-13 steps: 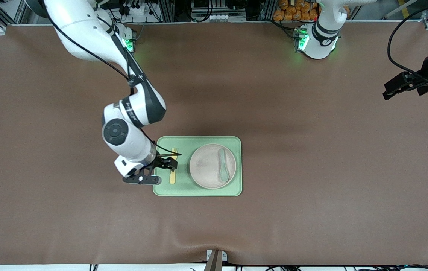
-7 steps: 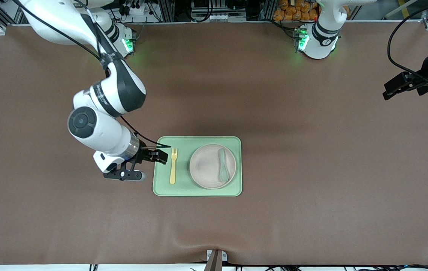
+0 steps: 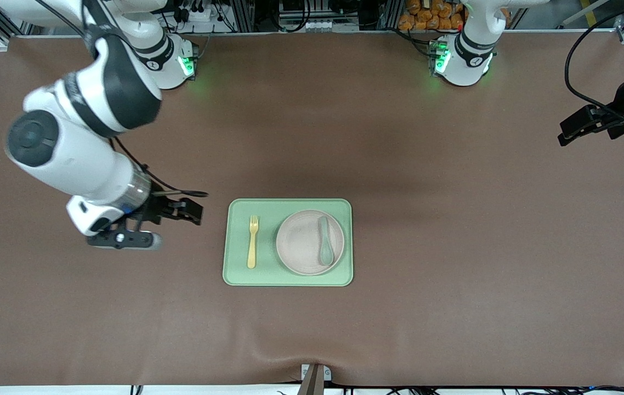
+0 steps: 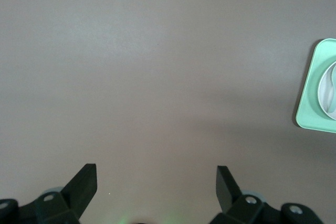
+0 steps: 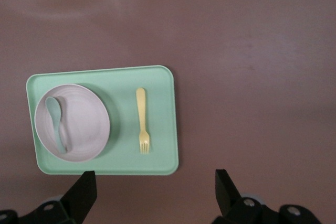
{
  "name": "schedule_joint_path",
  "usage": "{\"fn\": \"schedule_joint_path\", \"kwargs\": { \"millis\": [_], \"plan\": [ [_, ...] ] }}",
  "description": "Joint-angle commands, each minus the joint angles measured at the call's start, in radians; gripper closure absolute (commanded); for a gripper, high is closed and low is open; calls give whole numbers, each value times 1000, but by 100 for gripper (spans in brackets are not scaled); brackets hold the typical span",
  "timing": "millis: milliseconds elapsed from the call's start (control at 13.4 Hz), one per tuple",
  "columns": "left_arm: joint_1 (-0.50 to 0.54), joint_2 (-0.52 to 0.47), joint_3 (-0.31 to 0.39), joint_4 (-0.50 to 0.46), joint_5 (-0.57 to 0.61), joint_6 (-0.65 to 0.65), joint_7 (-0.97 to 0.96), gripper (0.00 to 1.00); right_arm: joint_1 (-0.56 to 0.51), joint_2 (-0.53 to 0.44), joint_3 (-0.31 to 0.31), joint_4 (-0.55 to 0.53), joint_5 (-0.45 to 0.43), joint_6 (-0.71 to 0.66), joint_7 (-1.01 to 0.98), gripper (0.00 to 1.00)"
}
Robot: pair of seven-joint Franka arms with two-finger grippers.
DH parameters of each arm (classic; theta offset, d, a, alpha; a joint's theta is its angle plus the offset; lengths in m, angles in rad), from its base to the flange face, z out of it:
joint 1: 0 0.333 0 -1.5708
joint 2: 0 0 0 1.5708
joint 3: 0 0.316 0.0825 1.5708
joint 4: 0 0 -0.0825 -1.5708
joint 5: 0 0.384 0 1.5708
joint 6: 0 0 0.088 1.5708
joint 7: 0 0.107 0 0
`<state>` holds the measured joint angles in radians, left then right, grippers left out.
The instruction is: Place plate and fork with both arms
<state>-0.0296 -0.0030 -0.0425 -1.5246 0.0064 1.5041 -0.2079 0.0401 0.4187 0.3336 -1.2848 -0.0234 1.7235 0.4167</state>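
The pale beige-pink plate (image 3: pixel 298 244) lies on the light green tray (image 3: pixel 268 274) at mid-table, with a muted green spoon (image 3: pixel 325 248) on it. The pale yellow fork (image 3: pixel 253 241) lies flat on the tray beside the plate, toward the right arm's end. My right gripper (image 3: pixel 188 211) is open and empty over bare table just off that end of the tray. Its wrist view shows the tray (image 5: pixel 160 124), plate (image 5: pixel 86 124), fork (image 5: pixel 142 120) and open gripper (image 5: pixel 155 182). My left gripper (image 3: pixel 567 133) waits open and empty at the left arm's end; it also shows in the left wrist view (image 4: pixel 156 177).
A brown mat (image 3: pixel 454 274) covers the whole table. The left wrist view catches the tray's edge (image 4: pixel 308 98) and a sliver of the plate (image 4: pixel 329 90). A small metal bracket (image 3: pixel 315 376) sits at the table edge nearest the front camera.
My right gripper has left the fork on the tray and drawn up and away toward the right arm's end. The fork, plate and left arm have not moved.
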Motion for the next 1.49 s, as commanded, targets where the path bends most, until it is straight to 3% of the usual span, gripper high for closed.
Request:
{"fn": "schedule_joint_path", "kwargs": {
  "millis": [0,373,822,1195,1419],
  "plan": [
    [-6,-9,9,-5,-16,7,7,0,-35,3,16,114,-26,-126,-10,0],
    [-6,-9,9,-5,-16,7,7,0,-75,-73,15,134,-26,-215,-15,0],
    [-6,-9,9,-5,-16,7,7,0,-63,-234,-163,111,-7,-363,-309,0],
    [-9,-8,9,-5,-16,8,7,0,-62,-434,-214,-170,-7,-277,-366,0],
    [-7,-14,9,-5,-17,7,7,0,-60,-449,-273,-223,-12,-239,-474,0]
  ]
}}
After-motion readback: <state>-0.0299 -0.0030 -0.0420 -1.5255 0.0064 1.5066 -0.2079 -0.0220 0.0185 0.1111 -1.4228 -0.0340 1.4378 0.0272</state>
